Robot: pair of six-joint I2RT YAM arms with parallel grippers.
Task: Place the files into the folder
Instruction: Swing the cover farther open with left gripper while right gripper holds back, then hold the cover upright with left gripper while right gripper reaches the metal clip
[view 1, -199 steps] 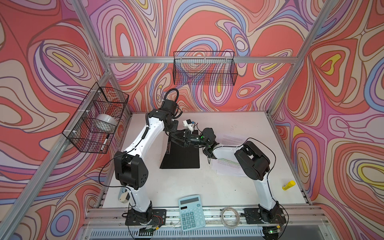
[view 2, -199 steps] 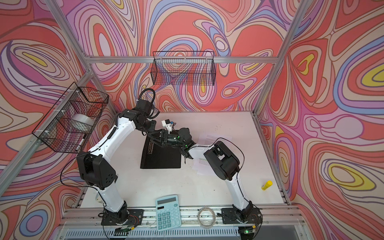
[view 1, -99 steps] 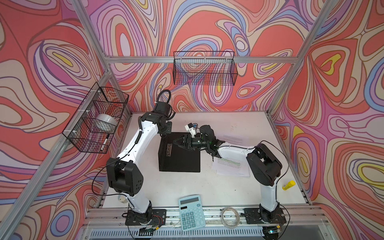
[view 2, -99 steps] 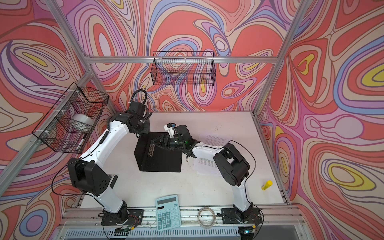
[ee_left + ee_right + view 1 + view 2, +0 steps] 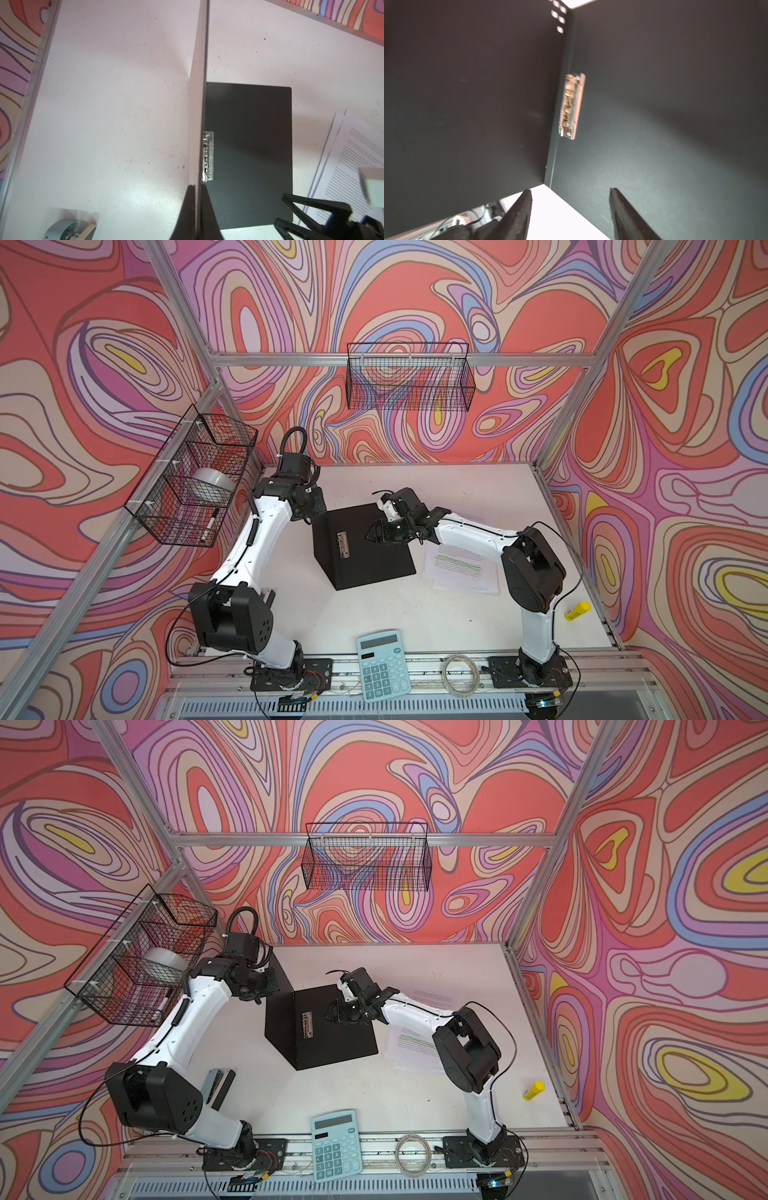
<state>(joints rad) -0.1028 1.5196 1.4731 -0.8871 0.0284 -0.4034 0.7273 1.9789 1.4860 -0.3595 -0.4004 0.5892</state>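
The left claw (image 5: pixel 196 188) is pinched shut on the raised cover of the folder (image 5: pixel 365 547), open at mid-worktop (image 5: pixel 457 485). If that thin edge slips, the cover could fall onto the right claw (image 5: pixel 570 190), which hovers half-spread and empty over the black inside. The files (image 5: pixel 461 568) lie flat just right of the folder and may fan apart when pinched.
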